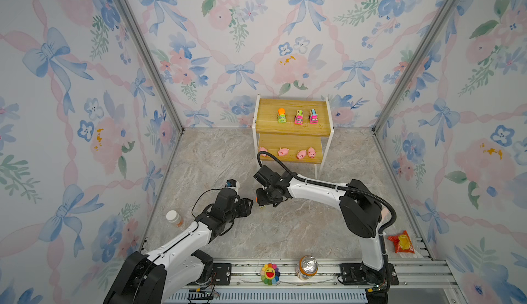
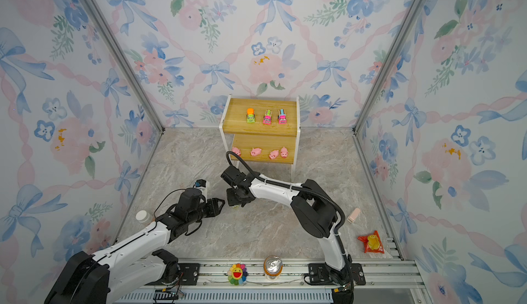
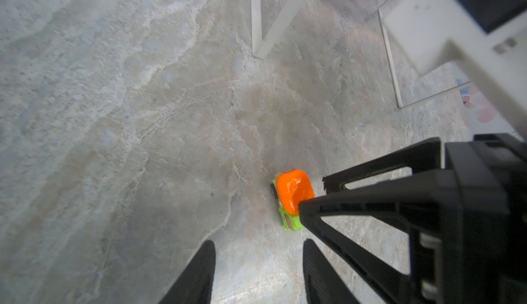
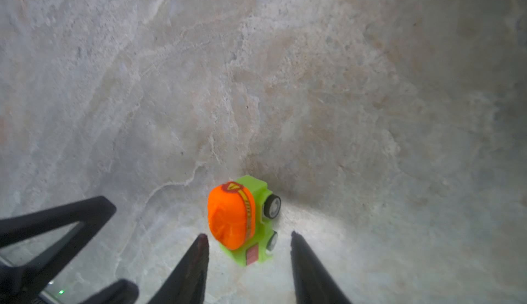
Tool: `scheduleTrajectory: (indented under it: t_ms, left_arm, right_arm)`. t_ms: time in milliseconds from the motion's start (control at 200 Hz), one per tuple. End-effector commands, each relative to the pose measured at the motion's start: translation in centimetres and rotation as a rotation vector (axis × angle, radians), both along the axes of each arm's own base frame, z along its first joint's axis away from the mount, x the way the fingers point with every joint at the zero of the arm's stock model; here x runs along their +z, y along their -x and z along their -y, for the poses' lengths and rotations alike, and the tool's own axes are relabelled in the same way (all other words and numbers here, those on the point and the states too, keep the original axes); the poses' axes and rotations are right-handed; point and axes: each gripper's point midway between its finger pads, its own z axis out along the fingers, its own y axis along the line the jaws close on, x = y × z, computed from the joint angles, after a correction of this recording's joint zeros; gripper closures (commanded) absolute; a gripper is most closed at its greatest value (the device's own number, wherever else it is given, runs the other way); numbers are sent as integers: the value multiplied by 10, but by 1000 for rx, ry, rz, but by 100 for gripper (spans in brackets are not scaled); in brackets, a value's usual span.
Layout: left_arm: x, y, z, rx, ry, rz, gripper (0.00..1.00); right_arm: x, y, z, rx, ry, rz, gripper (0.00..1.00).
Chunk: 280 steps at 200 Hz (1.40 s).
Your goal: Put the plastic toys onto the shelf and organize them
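The right fingers [image 4: 194, 262] stand spread on either side of a small green plastic truck with an orange top [image 4: 242, 219]. A gap shows on its wheel side; contact on the other side cannot be told. The left fingers [image 3: 199, 271] are spread too, with nothing between them. The truck sits on the grey marble-patterned bench [image 4: 342, 88], in front of the two-tier shelf of yellow wooden boards and white metal frame [image 1: 293, 130] and apart from it. Its black wheels and a red side panel show. Three toy trucks [image 1: 298, 116] line the top board, and four pink pigs [image 1: 301, 154] the lower.
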Motion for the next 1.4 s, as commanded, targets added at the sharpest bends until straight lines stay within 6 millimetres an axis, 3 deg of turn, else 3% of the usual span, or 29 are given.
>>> scheduleTrajectory:
  t_ms: [0, 155, 380, 575, 690, 800, 1015, 1235, 1395]
  left_arm:
    - [-1, 3, 1, -9, -39, 22, 47]
    - [-1, 8, 7, -20, -59, 57, 46]
    - [-5, 7, 25, -37, -43, 55, 45]
    - [-16, 5, 35, -46, -57, 14, 46]
    - [-12, 6, 32, -31, -49, 25, 46]
    - [-5, 7, 27, -10, -46, 45, 46]
    - [2, 10, 17, 16, -36, 58, 46]
    - [0, 12, 1, 59, -8, 45, 46]
    - [-6, 14, -9, 80, 8, 25, 46]
  right_arm:
    - [1, -7, 2, -68, 3, -3, 44]
    - [17, -8, 17, -87, -10, 21, 40]
    - [44, -7, 59, -141, -29, 72, 37]
    - [47, -5, 83, -145, 14, 81, 37]
    - [48, -5, 85, -145, 4, 88, 37]
    - [48, -4, 77, -106, -19, 87, 37]
    - [47, 5, 38, 109, -3, 115, 42]
    - [28, 12, 6, 201, 47, 87, 50]
    - [14, 17, -5, 219, 40, 54, 53]
